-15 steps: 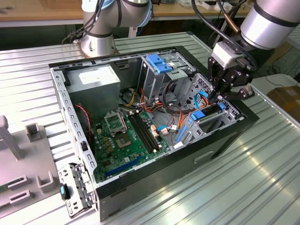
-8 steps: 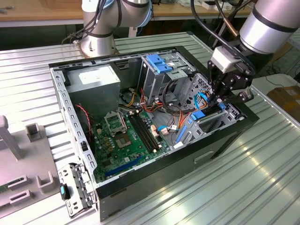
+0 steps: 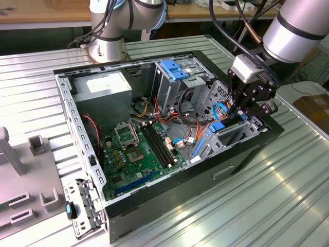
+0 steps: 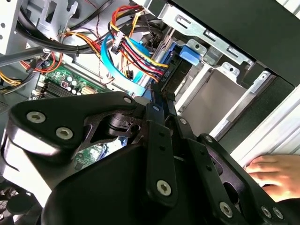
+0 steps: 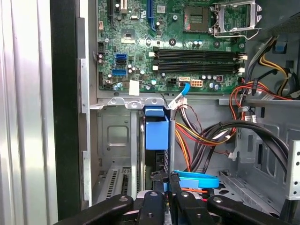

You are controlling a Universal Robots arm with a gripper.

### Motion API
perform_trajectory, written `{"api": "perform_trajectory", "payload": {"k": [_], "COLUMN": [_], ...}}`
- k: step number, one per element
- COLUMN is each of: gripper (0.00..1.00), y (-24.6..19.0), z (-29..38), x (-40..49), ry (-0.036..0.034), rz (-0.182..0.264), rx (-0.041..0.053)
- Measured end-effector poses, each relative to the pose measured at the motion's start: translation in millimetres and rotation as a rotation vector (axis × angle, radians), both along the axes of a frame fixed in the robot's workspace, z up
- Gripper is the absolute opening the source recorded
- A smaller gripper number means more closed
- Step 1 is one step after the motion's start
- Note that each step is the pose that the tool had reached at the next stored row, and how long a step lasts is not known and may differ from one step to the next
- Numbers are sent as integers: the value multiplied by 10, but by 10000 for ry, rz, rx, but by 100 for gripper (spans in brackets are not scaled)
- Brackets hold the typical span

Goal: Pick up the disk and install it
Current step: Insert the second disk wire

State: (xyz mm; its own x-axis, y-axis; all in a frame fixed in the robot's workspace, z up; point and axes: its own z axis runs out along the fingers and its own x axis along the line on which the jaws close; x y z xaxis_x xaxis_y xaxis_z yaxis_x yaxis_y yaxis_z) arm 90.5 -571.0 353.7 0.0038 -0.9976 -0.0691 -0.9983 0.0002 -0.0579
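The open computer case (image 3: 169, 190) lies on the ribbed table (image 3: 267, 206), motherboard (image 3: 139, 154) up. Down in the drive cage (image 5: 117, 140) at its front corner, the gripper (image 5: 166, 185) pinches the disk (image 5: 157, 133) on edge, already sunk into its slot. Best done by pressing straight along the rails, clear of the cables (image 5: 201, 136). A hand (image 4: 274, 171) rests nearby.

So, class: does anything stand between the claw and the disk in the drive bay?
Nothing visible does. In the first wrist view the claw is right at the disk, and the cables run beside it, not across.
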Motion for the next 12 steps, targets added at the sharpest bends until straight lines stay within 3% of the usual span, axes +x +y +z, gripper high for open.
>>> {"api": "perform_trajectory", "payload": {"k": [3, 5, 12], "gripper": [16, 16, 16], "y": [-11, -20, -71], "z": [-1, -2, -8], "x": [0, 0, 0], "ry": [0, 0, 0], "rz": [0, 0, 0], "rx": [281, 408, 422]}}
